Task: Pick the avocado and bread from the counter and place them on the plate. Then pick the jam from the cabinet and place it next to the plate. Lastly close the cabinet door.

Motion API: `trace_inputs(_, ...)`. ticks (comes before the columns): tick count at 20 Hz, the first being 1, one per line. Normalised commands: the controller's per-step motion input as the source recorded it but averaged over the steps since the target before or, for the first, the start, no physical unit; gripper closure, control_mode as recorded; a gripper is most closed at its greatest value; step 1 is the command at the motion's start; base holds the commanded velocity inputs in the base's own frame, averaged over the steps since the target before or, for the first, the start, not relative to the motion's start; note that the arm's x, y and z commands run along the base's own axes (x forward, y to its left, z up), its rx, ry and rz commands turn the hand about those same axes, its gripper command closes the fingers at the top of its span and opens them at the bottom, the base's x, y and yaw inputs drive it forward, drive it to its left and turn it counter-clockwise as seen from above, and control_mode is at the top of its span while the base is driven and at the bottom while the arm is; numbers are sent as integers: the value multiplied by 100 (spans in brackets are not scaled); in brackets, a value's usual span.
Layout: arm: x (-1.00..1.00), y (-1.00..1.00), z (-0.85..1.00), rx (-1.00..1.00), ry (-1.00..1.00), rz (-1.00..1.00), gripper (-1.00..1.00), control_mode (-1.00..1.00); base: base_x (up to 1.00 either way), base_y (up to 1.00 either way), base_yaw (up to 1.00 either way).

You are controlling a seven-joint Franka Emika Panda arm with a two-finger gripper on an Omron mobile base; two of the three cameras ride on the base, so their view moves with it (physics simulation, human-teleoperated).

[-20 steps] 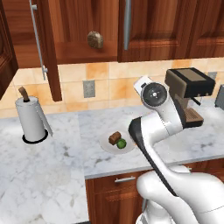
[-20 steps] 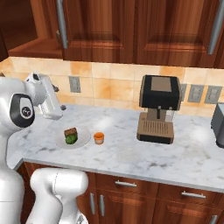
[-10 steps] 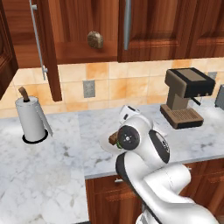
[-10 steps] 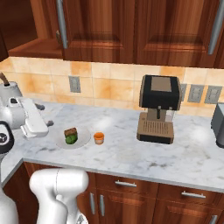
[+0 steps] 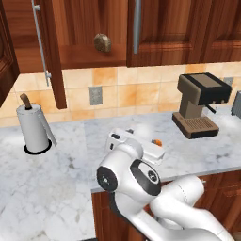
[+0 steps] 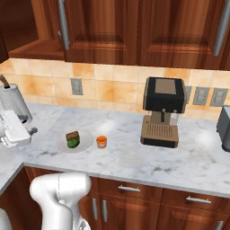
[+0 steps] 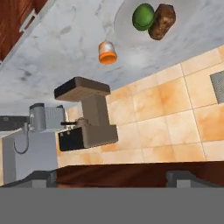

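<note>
The white plate (image 6: 86, 144) lies on the marble counter (image 6: 134, 157) with the dark green avocado (image 6: 72, 143) and the brown bread (image 6: 72, 135) on it. The orange-lidded jam (image 6: 102, 142) stands on the counter just right of the plate. My gripper (image 6: 28, 132) hangs open and empty left of the plate, at counter height. In the hand view, rolled upside down, my gripper (image 7: 111, 178) has its tips far apart, with the avocado (image 7: 143, 16), bread (image 7: 162, 21) and jam (image 7: 107, 53) well beyond. The cabinet door (image 5: 52, 61) stands open beside the cabinet (image 5: 89, 59).
A speckled lump (image 5: 102, 42) sits on the cabinet shelf. A paper towel roll (image 5: 33, 129) stands at the counter's left. A coffee machine (image 6: 163, 112) stands right of the jam, and a grey appliance (image 6: 224, 128) sits at the right edge. My arm (image 5: 136, 176) covers the plate in the left base view.
My arm has swung down from above the counter to low at its front edge, and the hand has dropped leftward. Plate, food and jam have not moved.
</note>
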Motion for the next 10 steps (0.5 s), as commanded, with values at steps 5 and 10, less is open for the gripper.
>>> trace_inputs(5, 4, 38, 18, -15, 0, 0, -100, -100, 0, 0, 0)
trace_inputs(10, 8, 50, 18, -15, 0, 0, -100, -100, 0, 0, 0)
